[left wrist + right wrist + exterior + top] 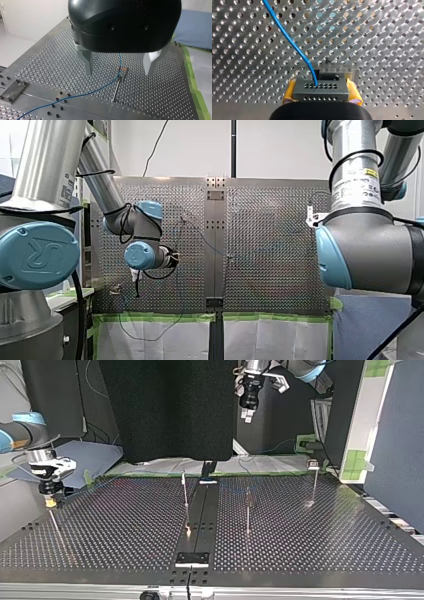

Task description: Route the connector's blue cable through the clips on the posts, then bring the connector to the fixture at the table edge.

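In the right wrist view my right gripper [321, 93] is shut with its yellow pads [290, 92] on the dark connector [320, 87]. The blue cable [292, 42] leaves the connector's top and runs off over the perforated table. A clear fixture [338, 72] stands directly ahead of the connector, touching or nearly so. In the top view my right gripper [49, 501] is low at the table's left edge. My left gripper [119, 74] hangs open high above a thin post with a clip [122, 70]; the cable [95, 91] passes through that clip.
Four thin posts [185, 491] [247, 510] [314, 485] stand upright across the table in the top view. A dark centre rail [200, 515] with a plate at its near end splits the table. Green tape [165, 318] lines the table's edge in the front view.
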Motion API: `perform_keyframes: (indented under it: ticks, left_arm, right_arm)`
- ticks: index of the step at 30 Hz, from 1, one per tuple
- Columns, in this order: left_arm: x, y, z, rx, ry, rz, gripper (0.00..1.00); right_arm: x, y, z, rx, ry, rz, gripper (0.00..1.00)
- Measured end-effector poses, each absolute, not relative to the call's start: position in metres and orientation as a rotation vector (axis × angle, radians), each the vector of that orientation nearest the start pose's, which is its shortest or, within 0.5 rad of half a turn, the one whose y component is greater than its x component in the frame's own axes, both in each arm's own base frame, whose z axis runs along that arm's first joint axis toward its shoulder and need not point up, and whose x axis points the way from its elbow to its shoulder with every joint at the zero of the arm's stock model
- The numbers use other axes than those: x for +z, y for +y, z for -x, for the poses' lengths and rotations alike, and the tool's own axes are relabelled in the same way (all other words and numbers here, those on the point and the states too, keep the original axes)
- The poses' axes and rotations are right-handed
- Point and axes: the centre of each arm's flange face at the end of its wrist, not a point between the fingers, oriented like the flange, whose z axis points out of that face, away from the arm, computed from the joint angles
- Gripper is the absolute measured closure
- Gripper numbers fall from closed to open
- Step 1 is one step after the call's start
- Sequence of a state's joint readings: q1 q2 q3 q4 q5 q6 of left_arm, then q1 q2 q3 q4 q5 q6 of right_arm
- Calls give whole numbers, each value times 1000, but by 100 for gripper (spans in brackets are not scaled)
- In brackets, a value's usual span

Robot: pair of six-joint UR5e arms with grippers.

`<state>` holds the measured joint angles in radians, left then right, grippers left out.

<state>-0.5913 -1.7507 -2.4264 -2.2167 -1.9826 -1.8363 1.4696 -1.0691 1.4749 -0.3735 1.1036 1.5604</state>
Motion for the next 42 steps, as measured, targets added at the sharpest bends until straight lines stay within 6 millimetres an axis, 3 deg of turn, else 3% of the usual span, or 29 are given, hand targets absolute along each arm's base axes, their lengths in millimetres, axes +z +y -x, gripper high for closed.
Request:
perform_keyframes:
  ticks: [12,28,42]
  left_arm:
    - [134,-274,-245,-295,1680,44,0]
    - [134,-272,-248,-289,1679,50,0]
    - [134,-271,-247,-285,1686,49,0]
  right_arm:
    - [284,-643,-120,1327,-1052,-1525,100]
    - [291,-649,-136,1471,-1000,-1483,100]
    - [289,-652,-127,1487,-1066,-1450,100]
